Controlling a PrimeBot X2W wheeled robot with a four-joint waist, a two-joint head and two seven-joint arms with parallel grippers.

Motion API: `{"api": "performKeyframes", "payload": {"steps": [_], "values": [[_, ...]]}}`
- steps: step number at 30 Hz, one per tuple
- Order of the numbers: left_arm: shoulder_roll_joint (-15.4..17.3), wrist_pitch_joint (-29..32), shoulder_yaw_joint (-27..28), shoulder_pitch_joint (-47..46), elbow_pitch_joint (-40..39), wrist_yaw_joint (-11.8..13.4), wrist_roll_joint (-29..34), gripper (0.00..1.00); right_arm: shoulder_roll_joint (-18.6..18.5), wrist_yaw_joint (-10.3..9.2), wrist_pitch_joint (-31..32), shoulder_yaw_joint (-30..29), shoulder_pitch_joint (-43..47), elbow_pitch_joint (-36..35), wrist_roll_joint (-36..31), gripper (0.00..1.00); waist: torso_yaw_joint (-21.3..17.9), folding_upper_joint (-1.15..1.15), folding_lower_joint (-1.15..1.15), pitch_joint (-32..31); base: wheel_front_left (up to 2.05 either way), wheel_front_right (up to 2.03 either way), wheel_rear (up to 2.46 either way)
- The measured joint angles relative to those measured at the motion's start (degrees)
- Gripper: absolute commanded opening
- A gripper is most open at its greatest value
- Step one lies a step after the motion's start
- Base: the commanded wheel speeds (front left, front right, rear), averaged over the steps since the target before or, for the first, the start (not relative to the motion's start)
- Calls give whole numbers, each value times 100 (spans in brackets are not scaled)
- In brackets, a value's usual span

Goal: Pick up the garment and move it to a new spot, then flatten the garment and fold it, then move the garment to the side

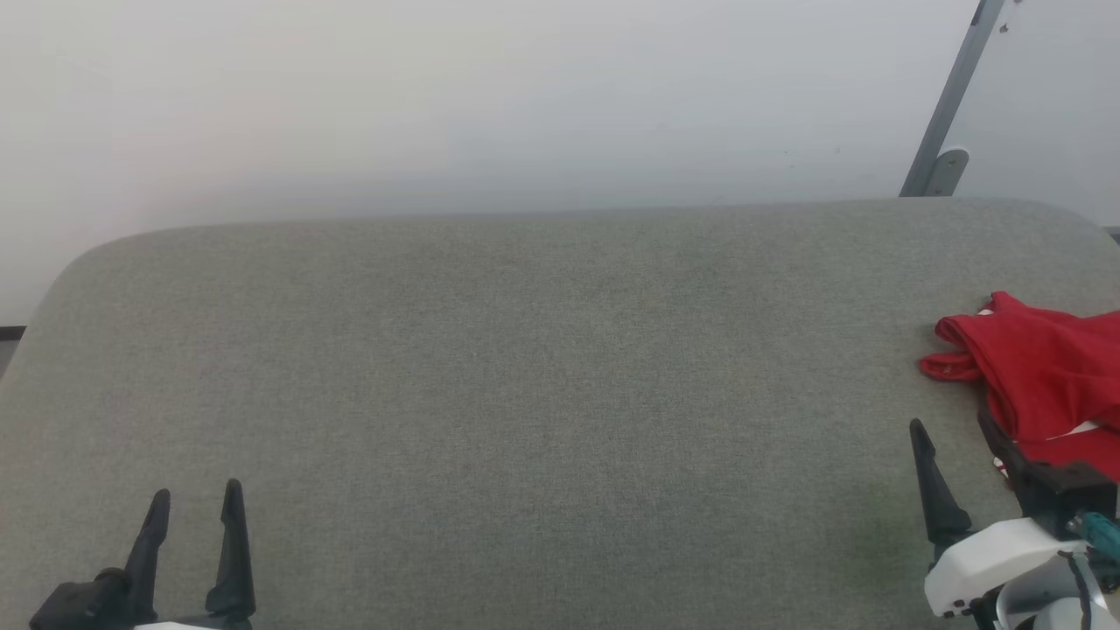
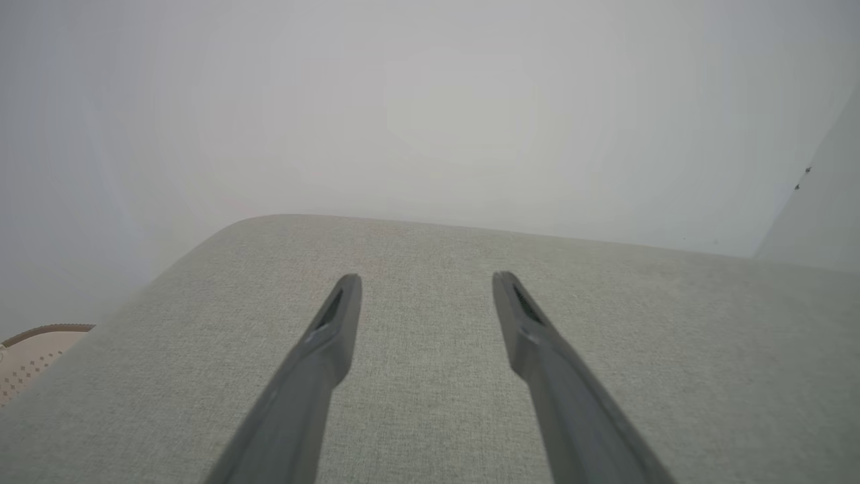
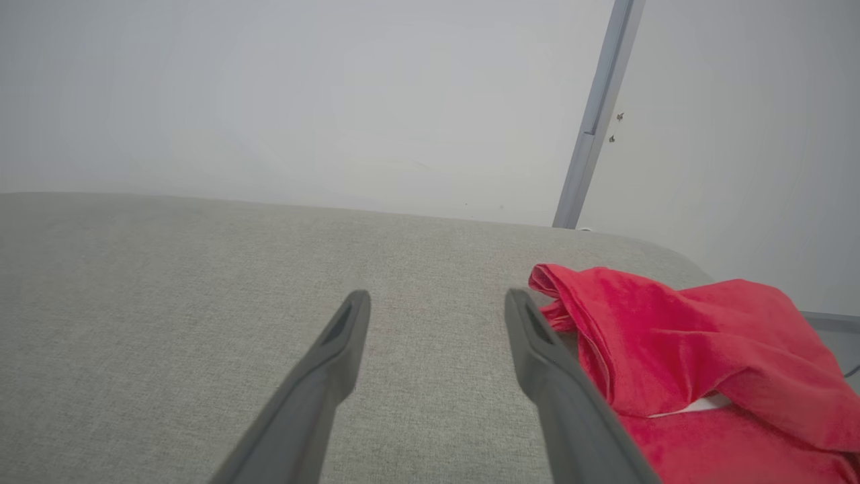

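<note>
No text, label, brand, number or sign can be read anywhere.

Soft, even, bright light; faint shadows on the grey fabric tabletop; wrist views curve at their edges.

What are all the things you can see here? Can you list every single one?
garment: one, red with a bit of white, crumpled at the table's right edge
table: one, grey fabric top, across the head view
wall: one, pale, behind the table
metal bar: one, grey, slanted against the wall, upper right
tan thing: one, with small holes, beyond the table's left edge; cannot tell what it is
left gripper: one, dark fingers, open, lower left over bare table
right gripper: one, dark fingers, open, beside the garment
</note>
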Motion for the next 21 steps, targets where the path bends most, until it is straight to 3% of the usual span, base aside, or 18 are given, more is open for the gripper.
{"api": "performKeyframes", "payload": {"steps": [15,16,21], "values": [[58,1,-158,14,-62,-1,-140,100,71,0,2,-3,36,-3,-79,100,18,0,0,-20,0,0,0],[58,1,-158,14,-62,-1,-140,0,71,0,2,-3,36,-3,-79,0,18,0,0,-20,0,0,0],[-88,63,-197,24,189,0,-244,0,188,0,88,3,213,199,14,0,17,0,0,-18,0,0,0]]}}
